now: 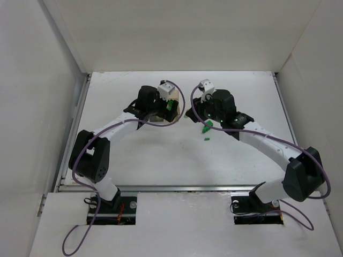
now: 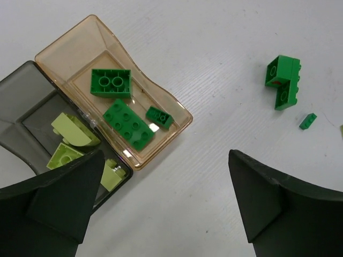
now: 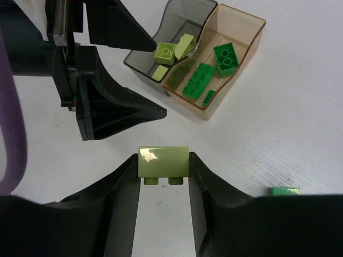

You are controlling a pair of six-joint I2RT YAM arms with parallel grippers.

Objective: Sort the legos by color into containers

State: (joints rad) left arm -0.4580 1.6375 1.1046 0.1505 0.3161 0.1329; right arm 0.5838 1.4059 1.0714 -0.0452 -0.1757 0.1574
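My right gripper [image 3: 163, 176] is shut on a pale yellow lego [image 3: 163, 162], held above the white table near the containers. The smoky grey container [image 3: 172, 16] holds several pale yellow legos [image 2: 72, 130]. The joined amber container [image 3: 252, 29] holds three green legos [image 2: 127, 123]. My left gripper [image 2: 166, 198] is open and empty, hovering just beside the amber container [image 2: 80, 45]. A green corner-shaped lego [image 2: 283, 81] and a tiny green lego [image 2: 307, 121] lie loose on the table. In the top view both grippers [image 1: 167, 110] [image 1: 194, 112] meet mid-table.
Another view of a loose green lego [image 3: 284, 191] shows beside my right fingers. White walls [image 1: 43, 107] enclose the table on three sides. The left gripper's fingers [image 3: 123, 110] sit close in front of my right gripper.
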